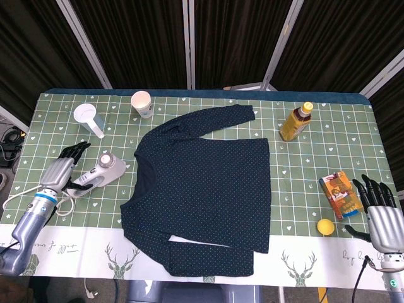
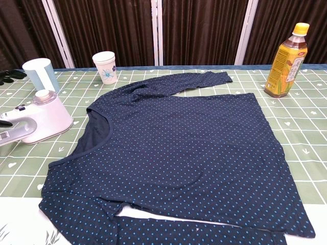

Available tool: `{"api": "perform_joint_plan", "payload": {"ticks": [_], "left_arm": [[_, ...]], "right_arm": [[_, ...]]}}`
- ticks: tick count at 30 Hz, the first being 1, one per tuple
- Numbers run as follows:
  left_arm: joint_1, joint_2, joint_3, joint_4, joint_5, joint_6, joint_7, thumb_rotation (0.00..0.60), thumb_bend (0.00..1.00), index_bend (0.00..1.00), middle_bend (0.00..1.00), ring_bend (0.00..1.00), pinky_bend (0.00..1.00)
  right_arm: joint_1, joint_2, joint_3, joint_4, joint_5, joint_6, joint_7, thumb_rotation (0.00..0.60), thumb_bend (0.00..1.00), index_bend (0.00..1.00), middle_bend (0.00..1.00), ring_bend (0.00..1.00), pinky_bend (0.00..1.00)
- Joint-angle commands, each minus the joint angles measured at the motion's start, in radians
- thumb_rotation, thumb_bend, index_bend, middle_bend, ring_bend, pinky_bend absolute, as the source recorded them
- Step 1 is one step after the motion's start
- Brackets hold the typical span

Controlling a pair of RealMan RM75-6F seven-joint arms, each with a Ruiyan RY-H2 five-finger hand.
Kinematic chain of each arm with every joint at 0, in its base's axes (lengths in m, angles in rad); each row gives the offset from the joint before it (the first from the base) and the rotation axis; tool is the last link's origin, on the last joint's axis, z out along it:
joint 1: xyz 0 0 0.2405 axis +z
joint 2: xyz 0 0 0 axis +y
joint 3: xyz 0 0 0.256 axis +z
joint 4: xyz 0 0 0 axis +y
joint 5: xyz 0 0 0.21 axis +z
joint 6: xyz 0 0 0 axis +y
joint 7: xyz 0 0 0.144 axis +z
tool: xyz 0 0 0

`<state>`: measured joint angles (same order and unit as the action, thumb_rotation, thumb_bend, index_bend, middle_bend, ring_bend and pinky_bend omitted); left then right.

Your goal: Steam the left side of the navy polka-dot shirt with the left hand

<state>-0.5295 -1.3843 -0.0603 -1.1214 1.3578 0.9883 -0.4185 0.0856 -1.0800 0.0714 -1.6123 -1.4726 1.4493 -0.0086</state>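
The steamer [image 1: 98, 173] sits on the table [image 1: 303, 167], just left of the shirt [image 1: 205, 189]. The left hand [image 1: 63, 166] is beside it, fingers spread, holding nothing. The right hand [image 1: 380, 211] waits near the right edge, also spread and empty.

The shirt [image 1: 205, 189] is spread flat at the middle of the table [image 1: 303, 158]. The steamer [image 1: 96, 175] is set down just left of the shirt's collar, apart from it, and the left hand [image 1: 61, 169] is found just beside the steamer's handle, fingers spread. Behind the steamer a mug [image 1: 88, 119] is placed, and to its right a cup [image 1: 142, 104]. A bottle [image 1: 296, 122] is stood right of the shirt's rear sleeve. A box [image 1: 339, 194] and a ball [image 1: 324, 226] are laid near the right edge, with the right hand [image 1: 382, 214] beside them, fingers apart.
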Motion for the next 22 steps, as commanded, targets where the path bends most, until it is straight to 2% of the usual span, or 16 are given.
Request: {"api": "perform_joint_plan", "payload": {"ticks": [1, 7, 15, 18, 22], "left_arm": [[0.032, 0.077, -0.008, -0.1, 0.003, 0.054, 0.028, 0.6, 0.0, 0.0, 0.0, 0.0, 0.0], [0.13, 0.186, -0.027, -0.3, -0.012, 0.244, 0.174, 0.6, 0.0, 0.0, 0.0, 0.0, 0.0], [0.314, 0.299, 0.034, -0.587, 0.001, 0.514, 0.485, 0.6, 0.0, 0.0, 0.0, 0.0, 0.0], [0.35, 0.309, 0.057, -0.621, 0.042, 0.556, 0.507, 0.6, 0.0, 0.0, 0.0, 0.0, 0.0], [0.368, 0.31, 0.07, -0.614, 0.081, 0.57, 0.504, 0.6, 0.0, 0.0, 0.0, 0.0, 0.0]], "right_arm": [[-0.002, 0.003, -0.003, -0.004, -0.008, 0.006, 0.004, 0.6, 0.0, 0.0, 0.0, 0.0, 0.0], [-0.005, 0.009, -0.006, -0.011, -0.023, 0.016, 0.009, 0.6, 0.0, 0.0, 0.0, 0.0, 0.0], [-0.006, 0.011, -0.009, -0.011, -0.038, 0.025, 0.018, 0.6, 0.0, 0.0, 0.0, 0.0, 0.0], [-0.007, 0.012, -0.01, -0.009, -0.04, 0.027, 0.023, 0.6, 0.0, 0.0, 0.0, 0.0, 0.0], [-0.01, 0.014, -0.008, -0.007, -0.037, 0.032, 0.026, 0.6, 0.0, 0.0, 0.0, 0.0, 0.0]]}}
